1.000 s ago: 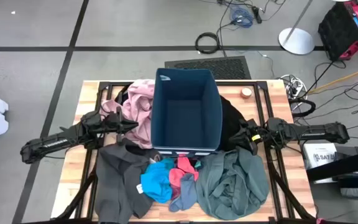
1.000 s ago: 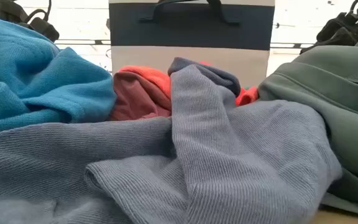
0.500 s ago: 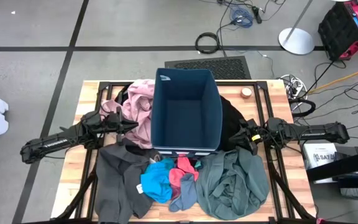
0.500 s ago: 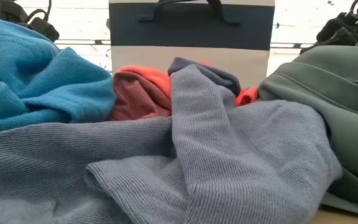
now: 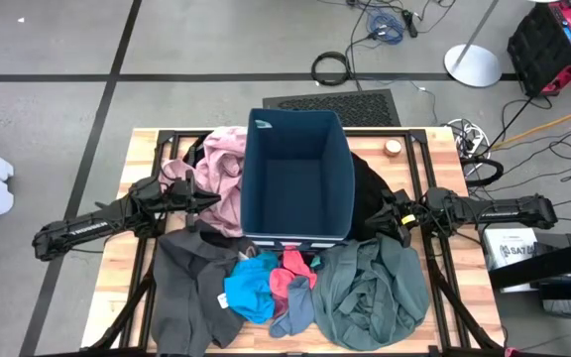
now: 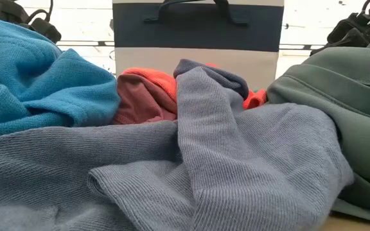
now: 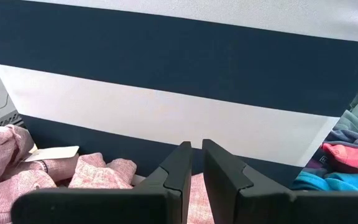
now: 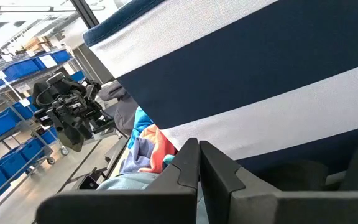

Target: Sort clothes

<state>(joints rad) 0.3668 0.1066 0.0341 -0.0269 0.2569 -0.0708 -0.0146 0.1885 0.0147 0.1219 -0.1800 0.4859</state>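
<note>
The tall navy bin (image 5: 295, 178) with a white stripe stands at mid-table. A dusty-pink garment (image 5: 216, 169) lies heaped against its left side and a black one (image 5: 370, 198) against its right. Along the near edge lie a dark grey garment (image 5: 191, 288), a bright-blue piece (image 5: 249, 288), a red piece (image 5: 290, 276), a grey-blue piece (image 6: 204, 160) and a grey-green garment (image 5: 370, 293). My left gripper (image 7: 197, 155) sits level over the pink cloth, its fingers almost together, nothing between them. My right gripper (image 8: 199, 149) is shut and level over the black cloth, also facing the bin.
The bin's walls stand close in front of both grippers. Black frame rails run along the table's edges (image 5: 434, 258). A small round thing (image 5: 393, 147) lies at the far right corner. Bare wood (image 5: 117, 268) shows at the near left.
</note>
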